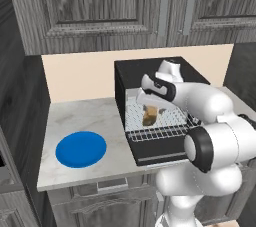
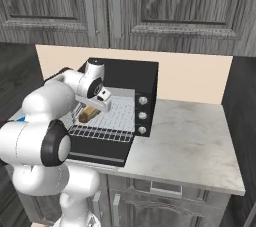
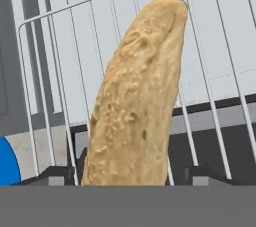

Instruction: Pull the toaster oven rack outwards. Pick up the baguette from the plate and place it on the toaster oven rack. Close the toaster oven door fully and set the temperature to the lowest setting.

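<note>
The black toaster oven (image 1: 150,68) stands open with its door (image 1: 160,153) folded down flat. The silver rack (image 1: 170,123) is pulled out over the door. The tan baguette (image 1: 149,116) rests on the rack's left part, its far end raised. My gripper (image 1: 150,105) hangs right over it. In the hand view the baguette (image 3: 135,106) stands between my two fingertips (image 3: 65,173), with a small gap on each side, so the gripper (image 3: 132,173) is open around it. The blue plate (image 1: 81,149) lies bare on the counter to the oven's left.
Three silver knobs (image 2: 142,116) sit in a column on the oven's right front. Marble counter (image 2: 195,141) stretches to the right of the oven. Dark wood cabinets (image 1: 100,1) hang above. A dark side wall (image 1: 20,121) bounds the counter on the left.
</note>
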Tool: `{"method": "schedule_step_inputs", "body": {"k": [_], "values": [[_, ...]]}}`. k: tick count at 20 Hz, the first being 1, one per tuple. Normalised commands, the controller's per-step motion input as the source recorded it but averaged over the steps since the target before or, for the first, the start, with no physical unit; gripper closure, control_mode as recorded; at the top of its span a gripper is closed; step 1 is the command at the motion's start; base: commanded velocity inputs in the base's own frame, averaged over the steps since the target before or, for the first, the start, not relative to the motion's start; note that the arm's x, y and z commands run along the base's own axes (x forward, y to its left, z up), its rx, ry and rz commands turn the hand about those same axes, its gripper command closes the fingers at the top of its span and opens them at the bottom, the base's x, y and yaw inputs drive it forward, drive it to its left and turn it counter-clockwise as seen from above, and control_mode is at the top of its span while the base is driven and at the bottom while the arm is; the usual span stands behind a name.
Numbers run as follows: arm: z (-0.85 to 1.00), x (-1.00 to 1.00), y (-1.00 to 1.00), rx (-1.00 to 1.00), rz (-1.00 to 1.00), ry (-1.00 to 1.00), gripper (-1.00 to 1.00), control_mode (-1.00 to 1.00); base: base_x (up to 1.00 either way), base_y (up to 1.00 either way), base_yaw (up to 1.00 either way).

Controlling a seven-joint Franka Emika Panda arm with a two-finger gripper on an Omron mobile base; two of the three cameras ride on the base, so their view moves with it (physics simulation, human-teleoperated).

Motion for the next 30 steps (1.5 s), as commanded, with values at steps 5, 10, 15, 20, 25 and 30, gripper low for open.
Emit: {"method": "schedule_step_inputs", "body": {"k": [5,10,15,20,25,30], "values": [[0.37,-0.19,-0.03,0.0,0.0,0.0,-1.0,-1.0,0.0,0.0,0.0],[0.37,-0.46,-0.12,0.0,0.0,0.0,-1.0,-1.0,0.0,0.0,0.0],[0.01,-0.98,-0.1,0.0,0.0,-0.02,-1.0,-1.0,0.0,0.0,0.0],[0.0,-1.0,-0.13,0.0,0.0,-0.07,-1.0,-1.0,0.0,0.0,0.0],[0.01,-0.63,-0.34,0.0,0.01,-0.12,-1.0,-1.0,0.0,0.0,0.0],[0.0,-0.26,-0.35,-0.02,0.08,-0.08,-1.0,-1.0,0.0,0.0,0.0]]}}
